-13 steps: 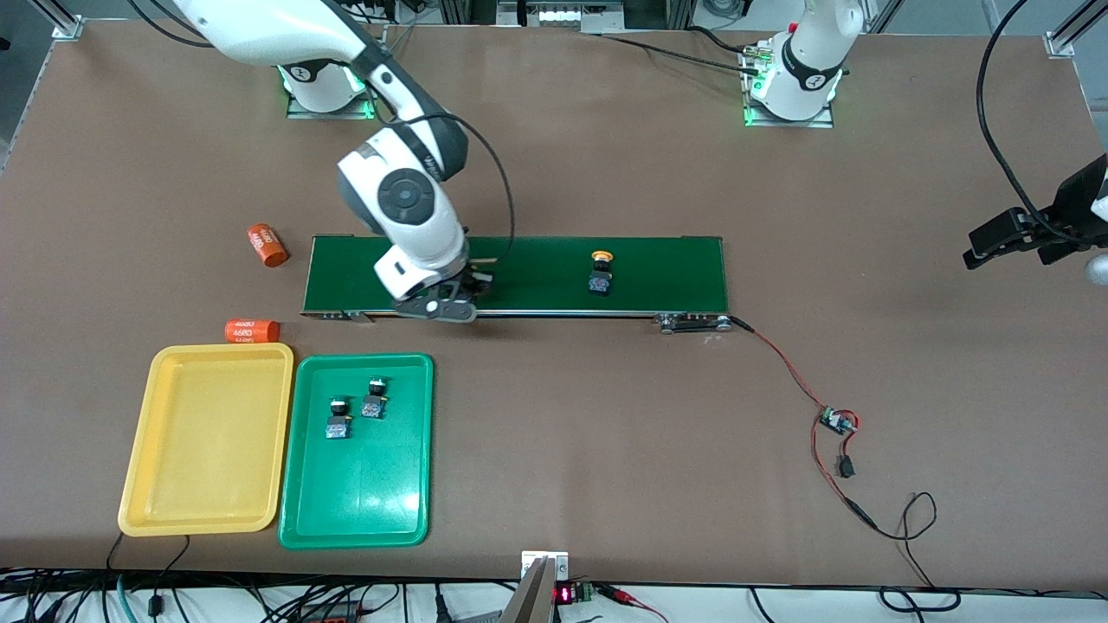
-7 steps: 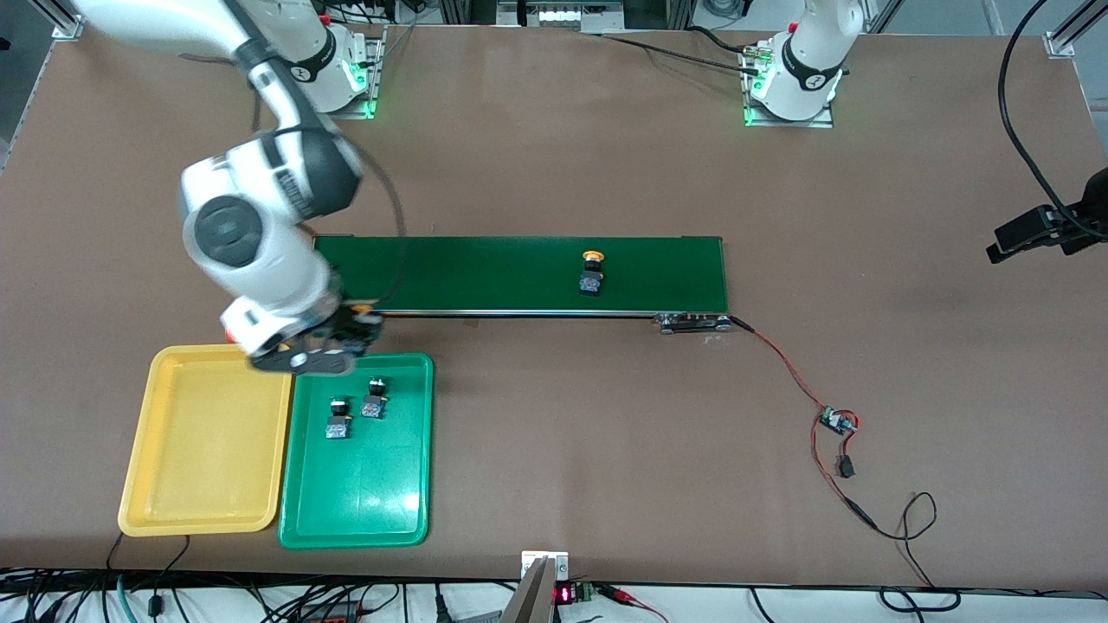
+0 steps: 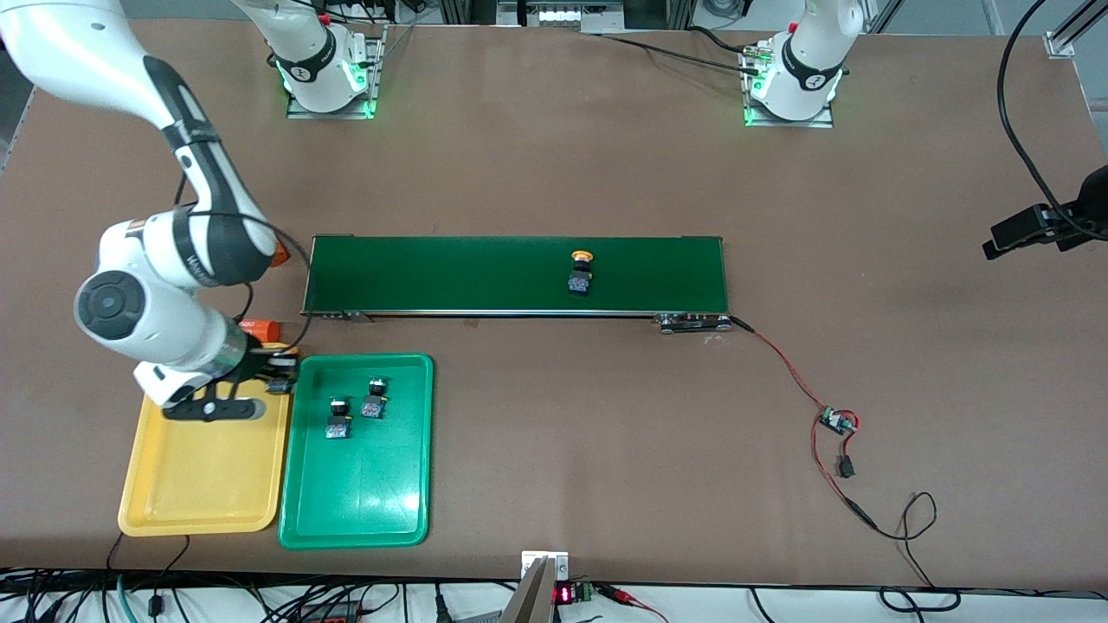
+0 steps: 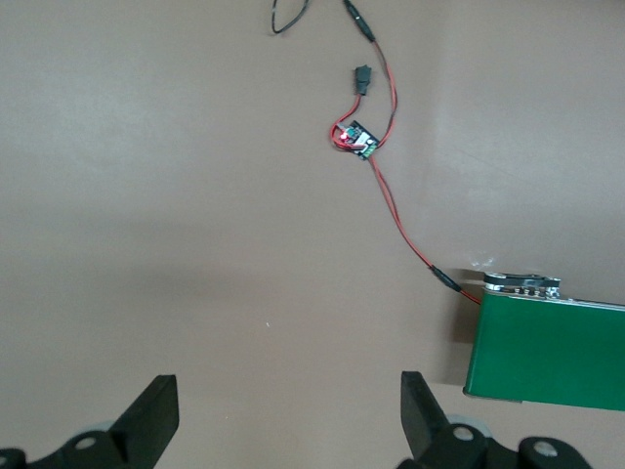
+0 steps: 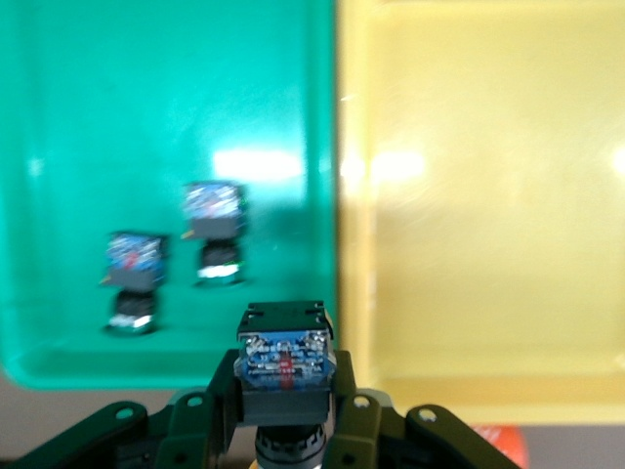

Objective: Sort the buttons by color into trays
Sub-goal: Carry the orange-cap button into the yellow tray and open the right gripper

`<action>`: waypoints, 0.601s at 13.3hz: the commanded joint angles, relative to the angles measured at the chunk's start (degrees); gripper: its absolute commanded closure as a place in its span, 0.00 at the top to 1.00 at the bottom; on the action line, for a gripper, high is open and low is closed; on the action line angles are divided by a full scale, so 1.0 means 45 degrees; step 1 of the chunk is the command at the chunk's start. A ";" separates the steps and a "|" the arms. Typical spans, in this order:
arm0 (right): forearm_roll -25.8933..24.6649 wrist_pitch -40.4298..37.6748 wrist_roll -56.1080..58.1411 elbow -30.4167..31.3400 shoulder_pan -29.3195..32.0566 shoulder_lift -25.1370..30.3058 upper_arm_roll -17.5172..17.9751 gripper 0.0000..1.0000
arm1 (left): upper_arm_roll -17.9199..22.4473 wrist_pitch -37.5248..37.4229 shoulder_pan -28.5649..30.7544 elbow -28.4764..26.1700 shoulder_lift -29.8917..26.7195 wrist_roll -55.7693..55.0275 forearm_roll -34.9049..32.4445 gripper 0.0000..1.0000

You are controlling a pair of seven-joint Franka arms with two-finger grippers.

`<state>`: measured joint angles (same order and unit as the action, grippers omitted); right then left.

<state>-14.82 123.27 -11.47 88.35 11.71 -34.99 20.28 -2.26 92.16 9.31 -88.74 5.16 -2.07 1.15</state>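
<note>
Jaws of the right gripper (image 5: 283, 430) are clamped on a button (image 5: 283, 363), held on its side; its cap points to the belt side. It hangs over the yellow tray's (image 3: 208, 467) corner nearest the belt (image 3: 515, 274), close to the rim shared with the green tray (image 3: 363, 493). Step in hand, as I judge it: carrying a yellow button to its tray. Next move calls for a shift inward from that rim, lowering, then release (too near the edge, it could tip out). Two buttons (image 3: 353, 414) lie near the green tray's belt-side end; one yellow-capped button (image 3: 580, 270) sits mid-belt. Left gripper (image 4: 283, 420) waits, jaws spread, over bare table by the belt's end.
</note>
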 commanded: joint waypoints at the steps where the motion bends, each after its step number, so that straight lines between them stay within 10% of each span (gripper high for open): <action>1: -0.0027 0.0127 0.1100 -0.0590 0.0443 -0.0563 -0.0208 0.20 | 0.0013 -0.0128 0.0235 0.0051 0.0005 0.0207 -0.0156 1.00; 8: -0.0027 0.2450 0.2686 -0.0883 0.1205 -0.2145 -0.1186 0.20 | -0.0006 -0.0109 0.0470 -0.0143 0.0161 0.0226 -0.0196 1.00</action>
<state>-14.82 133.40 -0.86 86.63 16.24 -42.54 14.50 -2.16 92.07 11.29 -88.91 6.07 -1.99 1.14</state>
